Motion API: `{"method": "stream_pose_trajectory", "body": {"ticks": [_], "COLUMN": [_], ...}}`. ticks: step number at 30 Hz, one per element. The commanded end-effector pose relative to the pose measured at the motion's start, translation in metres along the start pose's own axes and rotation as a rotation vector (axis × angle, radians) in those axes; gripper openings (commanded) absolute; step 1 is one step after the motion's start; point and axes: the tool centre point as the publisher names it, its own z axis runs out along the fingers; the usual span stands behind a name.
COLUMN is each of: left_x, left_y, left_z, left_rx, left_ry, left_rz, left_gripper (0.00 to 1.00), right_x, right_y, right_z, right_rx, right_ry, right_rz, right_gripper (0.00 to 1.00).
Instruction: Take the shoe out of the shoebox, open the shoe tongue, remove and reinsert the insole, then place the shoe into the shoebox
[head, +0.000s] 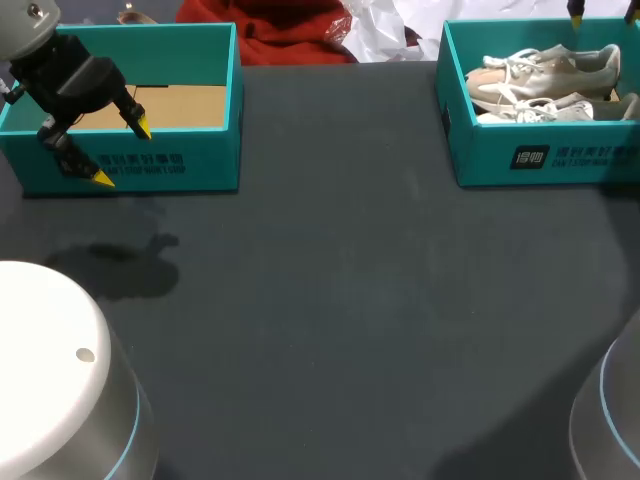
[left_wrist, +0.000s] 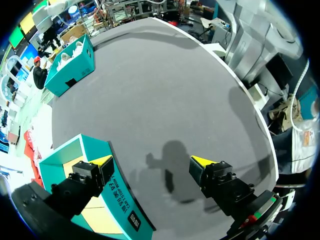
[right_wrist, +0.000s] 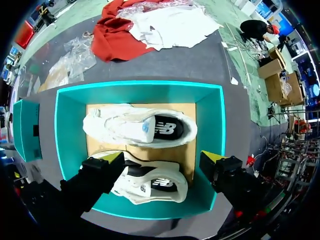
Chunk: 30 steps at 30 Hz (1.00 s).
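A teal shoebox (head: 540, 160) stands at the back right of the table and holds two white shoes side by side, a far shoe (head: 550, 72) and a near shoe (head: 545, 108). In the right wrist view my right gripper (right_wrist: 162, 158) hangs open above the shoebox (right_wrist: 70, 130), over the nearer shoe (right_wrist: 155, 182), with the other shoe (right_wrist: 135, 127) ahead of it. It grips nothing. In the head view only its two fingertips (head: 577, 12) show. My left gripper (head: 123, 152) is open and empty over the front wall of a second teal box (head: 200, 160) at the back left.
The second teal box (left_wrist: 120, 190) shows only a bare cardboard floor. A red cloth (head: 290, 30) and crumpled white plastic (head: 380, 30) lie at the table's back edge. Dark tabletop (head: 340, 290) stretches between the boxes. My arm bases (head: 50, 370) fill the front corners.
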Motion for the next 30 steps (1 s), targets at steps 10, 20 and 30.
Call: {"method": "stream_pose_trajectory", "body": {"ticks": [10,20,30], "left_x": [-0.013,-0.023,-0.044], "left_y": [0.002,0.03,0.063], "left_z": [-0.022,-0.038,-0.05], "left_rx": [-0.064,-0.193,-0.235], "left_ry": [-0.015,-0.13,-0.202], "left_rz": [-0.388,-0.973,-1.351], "left_gripper": [1.0,1.0,1.0], "right_x": [0.046,0.06,0.069], "right_y": [-0.065,-0.083,-0.103], "right_z": [-0.052,-0.056,-0.066], "right_rx": [-0.042,-0.03,-0.02], "right_ry": [0.004,0.014,0.003], "right_rz": [-0.031,-0.03,-0.033], "right_gripper": [1.0,1.0,1.0]}}
